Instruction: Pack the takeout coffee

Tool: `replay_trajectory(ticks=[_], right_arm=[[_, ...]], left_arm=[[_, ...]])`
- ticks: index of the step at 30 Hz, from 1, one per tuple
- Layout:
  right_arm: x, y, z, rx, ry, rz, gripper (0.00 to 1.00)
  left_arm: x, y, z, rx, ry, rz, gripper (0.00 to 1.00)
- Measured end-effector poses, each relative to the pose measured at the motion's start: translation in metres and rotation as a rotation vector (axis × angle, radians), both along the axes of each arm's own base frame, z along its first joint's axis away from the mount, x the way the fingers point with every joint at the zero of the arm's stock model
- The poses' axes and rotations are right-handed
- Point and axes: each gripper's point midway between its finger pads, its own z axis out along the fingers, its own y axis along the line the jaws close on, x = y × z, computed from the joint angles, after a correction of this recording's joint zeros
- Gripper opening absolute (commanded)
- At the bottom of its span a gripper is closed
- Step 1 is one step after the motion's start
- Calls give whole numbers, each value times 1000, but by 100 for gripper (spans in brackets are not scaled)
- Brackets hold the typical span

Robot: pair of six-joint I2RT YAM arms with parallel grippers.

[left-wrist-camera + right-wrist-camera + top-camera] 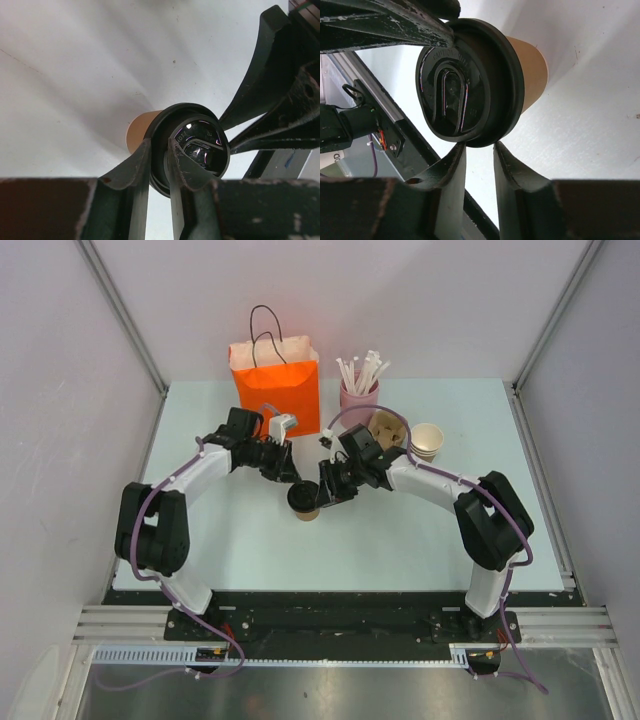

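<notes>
The takeout coffee (303, 502), a small kraft-brown cup with a black lid, stands mid-table between both arms. My left gripper (290, 478) reaches it from the back left. In the left wrist view that gripper (158, 143) straddles the lid (200, 145), one finger outside the rim and one on the lid's top, jaws narrow and shut on the rim. My right gripper (325, 492) comes in from the right. In its wrist view the right gripper (479, 146) nips the lower edge of the lid (465, 85) at its very tips. The cup's brown wall (532, 70) shows behind.
An orange paper bag (275, 380) with black handles stands open at the back of the table. To its right are a pink cup of white sticks (359, 395), a brown pulp carrier (388, 430) and stacked pale paper cups (427, 440). Grey walls close in both sides.
</notes>
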Motion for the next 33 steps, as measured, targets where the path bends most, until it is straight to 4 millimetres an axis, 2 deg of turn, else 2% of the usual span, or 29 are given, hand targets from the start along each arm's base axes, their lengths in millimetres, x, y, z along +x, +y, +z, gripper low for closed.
replay_trajectory(ticks=[5, 14, 33], right_arm=[[0, -2, -1, 22, 36, -17, 21], [-2, -2, -3, 63, 61, -17, 15], [-1, -3, -5, 107, 67, -28, 12]], left_arm=[[-1, -1, 0, -15, -18, -10, 19], [-2, -1, -2, -33, -21, -16, 17], [-5, -2, -5, -60, -16, -25, 16]])
